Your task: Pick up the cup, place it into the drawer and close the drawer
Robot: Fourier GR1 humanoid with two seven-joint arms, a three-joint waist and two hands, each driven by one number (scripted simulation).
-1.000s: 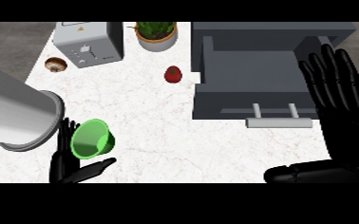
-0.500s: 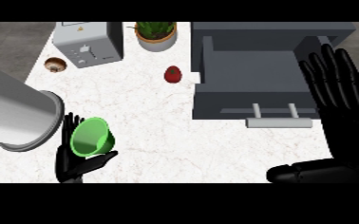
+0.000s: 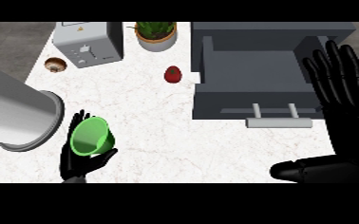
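A green cup (image 3: 92, 136) sits in my left hand (image 3: 79, 163) at the lower left, fingers still open behind it, its open mouth facing the view. The grey drawer (image 3: 254, 76) stands pulled open at the upper right, its inside bare, its handle (image 3: 278, 121) at the front. My right hand (image 3: 338, 86) rests open at the right edge beside the drawer, fingers straight and pointing up.
A large grey pot (image 3: 22, 115) lies just left of the cup. A toaster (image 3: 88, 43), a potted plant (image 3: 156, 33), a small brown item (image 3: 55, 64) and a red fruit (image 3: 172, 74) stand further back on the white counter (image 3: 168, 137).
The left hand at the green cup has turned slightly, its fingers a little higher. The right hand has barely moved.
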